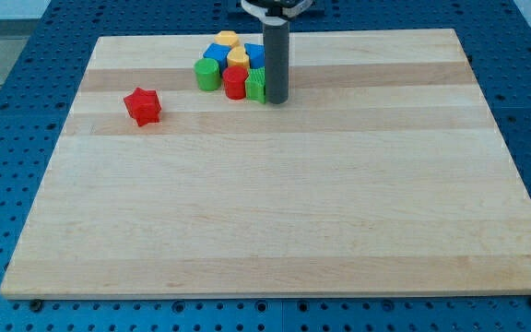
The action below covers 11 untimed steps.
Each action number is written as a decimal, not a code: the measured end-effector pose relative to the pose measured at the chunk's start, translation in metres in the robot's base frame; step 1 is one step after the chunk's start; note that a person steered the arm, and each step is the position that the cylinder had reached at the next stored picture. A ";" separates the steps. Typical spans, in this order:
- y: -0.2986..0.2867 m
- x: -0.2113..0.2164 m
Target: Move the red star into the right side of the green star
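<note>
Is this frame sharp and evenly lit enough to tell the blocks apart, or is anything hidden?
Camera view: even light, soft shadows, no glare; red star crisp; my tip stands at the cluster's right, hiding part of the green star.

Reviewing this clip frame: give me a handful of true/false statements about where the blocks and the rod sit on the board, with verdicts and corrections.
1. The red star lies alone, to the view's left of the cluster. True.
2. My tip touches the red star. False: my tip stands at the cluster's right edge, beside the green star, well apart from the red star.
3. The cluster sits near the view's top edge of the wooden board. True.
4. The red star already rests against the green star's right side. False: it lies far to the view's left, with the cluster between them.
5. A green cylinder forms the cluster's left end. True.
</note>
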<state>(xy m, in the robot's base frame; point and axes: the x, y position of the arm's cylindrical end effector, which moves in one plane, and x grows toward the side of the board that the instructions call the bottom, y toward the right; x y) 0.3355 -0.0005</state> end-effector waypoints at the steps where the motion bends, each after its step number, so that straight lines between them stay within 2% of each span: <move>1: 0.000 -0.018; 2: -0.005 -0.036; 3: -0.007 -0.007; 4: -0.050 0.042; 5: -0.122 0.064; 6: -0.194 0.069; 7: -0.255 0.046; 8: -0.239 0.022; 11: -0.093 0.042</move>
<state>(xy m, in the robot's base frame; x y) 0.3775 -0.0936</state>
